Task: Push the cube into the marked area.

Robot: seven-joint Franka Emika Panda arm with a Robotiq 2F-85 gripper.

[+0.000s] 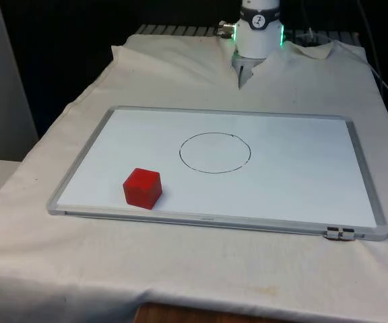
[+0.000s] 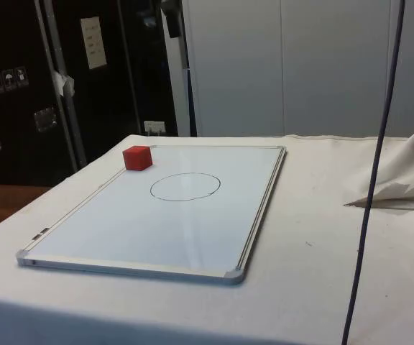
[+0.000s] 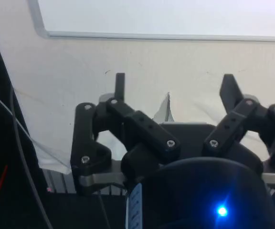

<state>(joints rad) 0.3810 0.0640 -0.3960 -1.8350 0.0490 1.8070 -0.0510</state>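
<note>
Red cube (image 1: 142,188) sitting flat on whiteboard (image 1: 302,182), near one corner, well apart from end effector (image 3: 173,88). Outside drawn circle (image 1: 215,153), near it, not touching the line. Circle lying between cube and end effector side of board. End effector fingers (image 3: 120,86) spread wide, nothing between them, hanging over cloth-covered worktop (image 1: 59,269) just off the board's edge. Folded cloth bunched under end effector.
</note>
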